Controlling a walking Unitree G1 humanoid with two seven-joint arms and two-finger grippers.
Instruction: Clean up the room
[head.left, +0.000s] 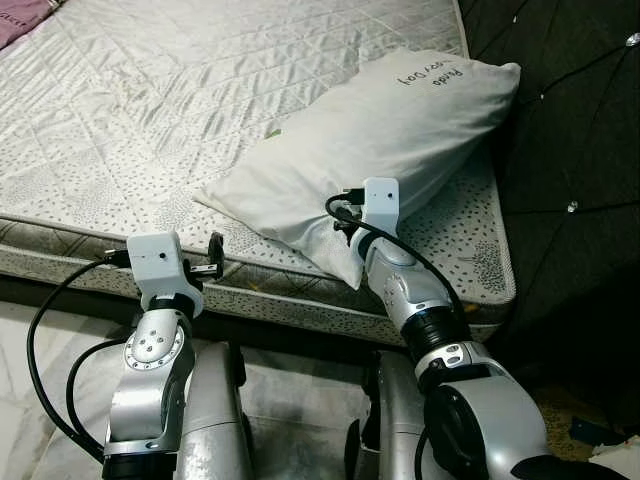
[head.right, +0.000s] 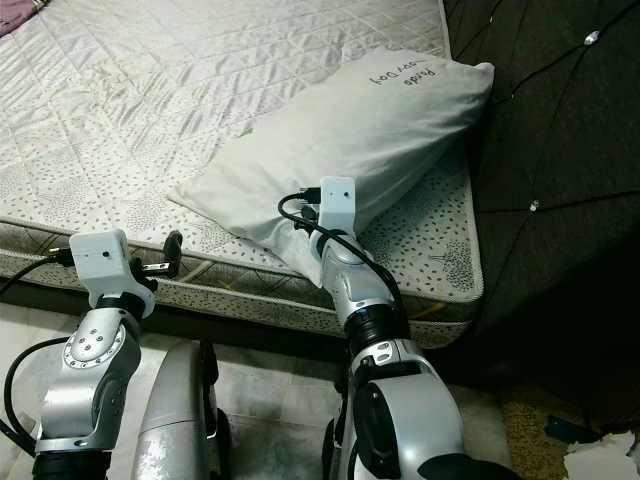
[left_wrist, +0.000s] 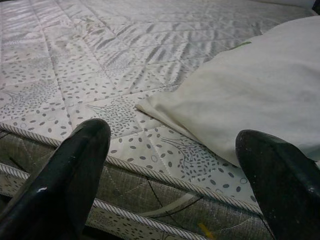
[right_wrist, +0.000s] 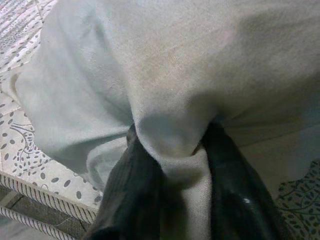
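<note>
Firmly pinching the pillow (right_wrist: 165, 75) corner with my right gripper (right_wrist: 172, 150).
My left gripper (left_wrist: 170, 160), spread wide, should steady it.

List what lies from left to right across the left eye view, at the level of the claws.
Left claw, open by the mattress edge → right claw, shut on the white pillow corner → dark headboard.

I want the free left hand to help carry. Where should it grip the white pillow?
Probably the near corner of the white fabric pillow, from the bed's edge: that corner lies flat and thin, facing the open left hand, while the right hand pinches the other.
</note>
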